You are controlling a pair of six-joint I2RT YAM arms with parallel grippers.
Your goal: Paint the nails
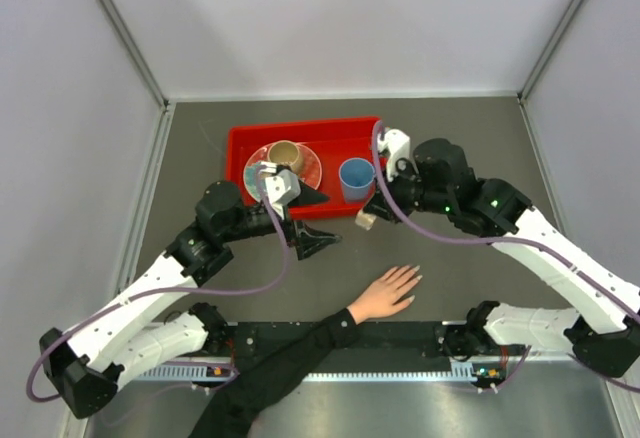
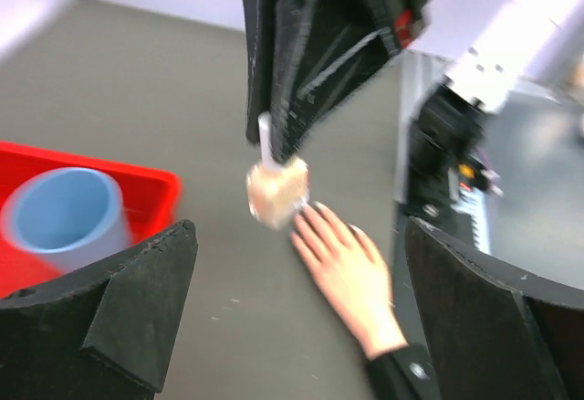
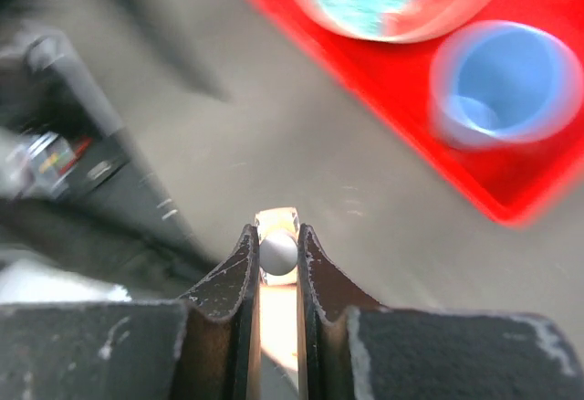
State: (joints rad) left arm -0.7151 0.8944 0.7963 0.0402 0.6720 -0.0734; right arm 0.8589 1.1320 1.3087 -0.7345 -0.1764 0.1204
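Observation:
A light-skinned hand point(image 1: 385, 294) with a black sleeve lies flat on the grey table, fingers spread toward the far right. Its nails point(image 1: 413, 276) are too small to make out. My right gripper point(image 1: 368, 214) is shut on the white cap of a small clear polish bottle point(image 1: 366, 221) and holds it above the table, beyond the fingertips. In the right wrist view the gripper point(image 3: 278, 247) pinches the cap. The left wrist view shows the bottle point(image 2: 276, 194) hanging just above the fingertips of the hand point(image 2: 351, 272). My left gripper point(image 1: 325, 220) is open and empty, left of the bottle.
A red tray point(image 1: 345, 130) at the back holds a plate point(image 1: 310, 166), a brown cup point(image 1: 285, 154) and a blue cup point(image 1: 355, 178). The blue cup also shows in the left wrist view point(image 2: 64, 217) and the right wrist view point(image 3: 506, 85). The arm bases line the near edge.

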